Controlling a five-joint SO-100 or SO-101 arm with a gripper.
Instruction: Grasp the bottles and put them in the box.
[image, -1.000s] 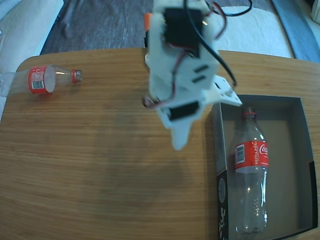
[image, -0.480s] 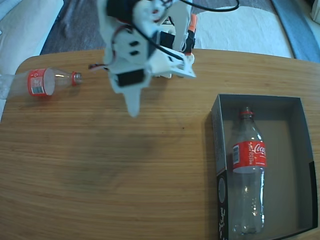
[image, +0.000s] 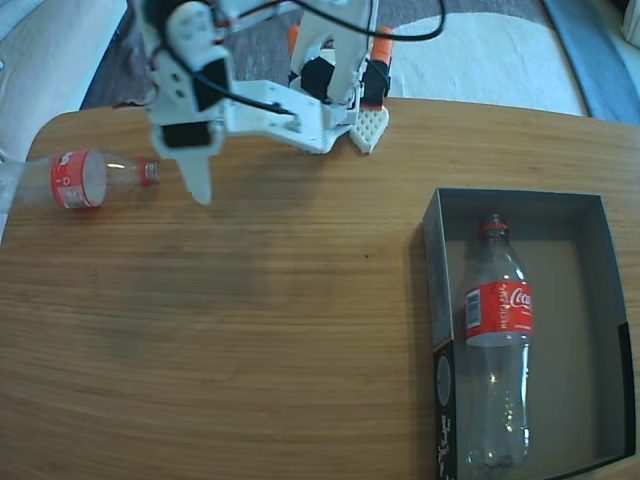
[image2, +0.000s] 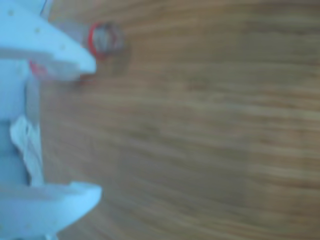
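table (image: 250, 330): light wood grain, rounded corners, carries everything listed.

box (image: 590, 215): dark grey, low walls, at the right end of the table in the fixed view; black-and-white print on its left outer wall.

bottle in box (image: 497, 340): clear plastic, red label with white lettering, lying lengthwise against the left inner wall, neck toward the far wall.

second bottle (image: 85, 178): lying on its side at the far left edge of the table, red neck ring pointing right; in the wrist view its mouth (image2: 105, 37) shows blurred.

end effector (image2: 92, 127): white, above the table just right of the second bottle's neck in the fixed view (image: 200, 185), fingers (image2: 60, 55) spread apart, empty.
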